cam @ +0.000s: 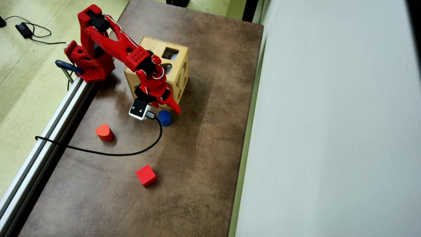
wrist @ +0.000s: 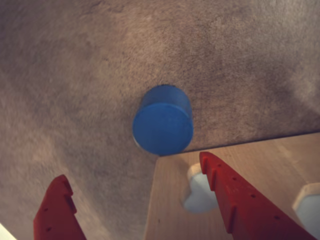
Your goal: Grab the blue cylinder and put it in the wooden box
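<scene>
The blue cylinder [wrist: 163,122] stands upright on the brown mat, just beyond my red fingertips. Seen from overhead, the blue cylinder [cam: 164,118] sits close to the near lower corner of the wooden box [cam: 152,43]. My gripper [wrist: 134,165] is open and empty; the left finger [wrist: 55,210] hangs over the mat, while the right finger [wrist: 240,200] hangs beside the wooden box [wrist: 170,200], in front of a rounded cut-out. In the overhead view the gripper [cam: 166,109] hovers at the box's edge, right above the cylinder.
A red teardrop-topped block [cam: 104,132] and a red cube [cam: 146,175] lie on the mat further from the box. The camera's black cable [cam: 115,153] loops across the mat. An aluminium rail [cam: 49,131] borders the left side, a pale wall [cam: 329,131] the right.
</scene>
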